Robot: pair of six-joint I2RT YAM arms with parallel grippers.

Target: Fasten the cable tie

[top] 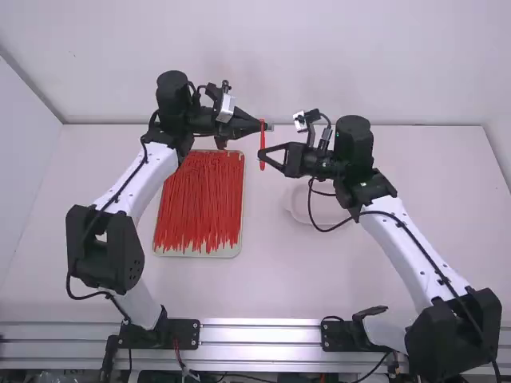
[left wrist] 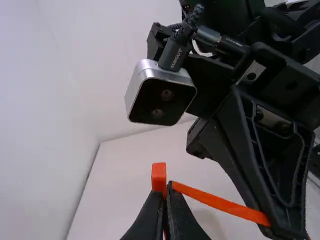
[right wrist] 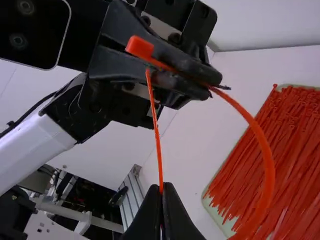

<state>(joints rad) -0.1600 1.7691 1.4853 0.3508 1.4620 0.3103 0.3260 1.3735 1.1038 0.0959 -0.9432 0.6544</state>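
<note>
Above the far right corner of the tray (top: 196, 254) of spare ties, your left gripper (top: 252, 124) is pinched tight on the cable tie (top: 261, 142) just under its head (left wrist: 159, 176). Your right gripper (top: 265, 154) is pinched on the strap near the tail, with the tie looped between them. Looks like the threading step, and I can't tell if the tip is in the slot: hold the left arm fixed, square the tail to the head, feed slowly without twist.
</note>
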